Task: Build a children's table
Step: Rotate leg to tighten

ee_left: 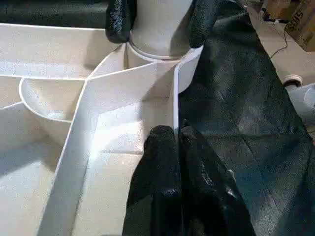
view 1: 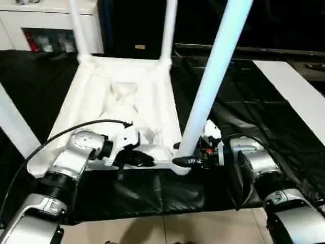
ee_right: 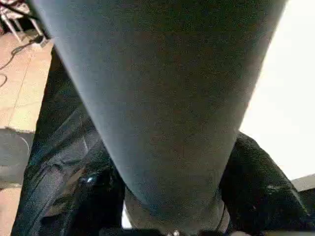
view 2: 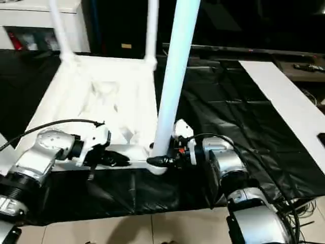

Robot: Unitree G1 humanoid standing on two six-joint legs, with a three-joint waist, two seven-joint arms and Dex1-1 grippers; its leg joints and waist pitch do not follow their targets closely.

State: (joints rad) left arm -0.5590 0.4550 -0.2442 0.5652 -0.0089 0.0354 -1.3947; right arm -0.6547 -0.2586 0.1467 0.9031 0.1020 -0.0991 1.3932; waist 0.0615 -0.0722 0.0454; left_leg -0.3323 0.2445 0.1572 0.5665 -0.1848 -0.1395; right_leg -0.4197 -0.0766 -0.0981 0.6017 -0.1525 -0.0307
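Observation:
The white table top [view 1: 71, 109] lies upside down on the black cover, ribbed side up. Two legs [view 1: 77, 30] [view 1: 169, 30] stand in its far sockets, and a third leg [view 1: 15, 127] rises at the near left. My right gripper [view 1: 185, 161] is shut on the fourth leg [view 1: 213, 76] just above its flared end, which sits at the near right corner socket [ee_left: 189, 64]. The right wrist view has that leg [ee_right: 167, 113] between the black fingers [ee_right: 261, 189]. My left gripper [ee_left: 176, 142] is shut on the top's near rim, close to that corner.
A white cabinet [view 1: 51, 20] stands at the back left. A white board [view 1: 299, 91] lies on the right of the black cover [view 1: 244, 112]. The cover's front edge hangs over tiled floor [view 1: 152, 229], and cables [view 2: 299, 208] trail at the near right.

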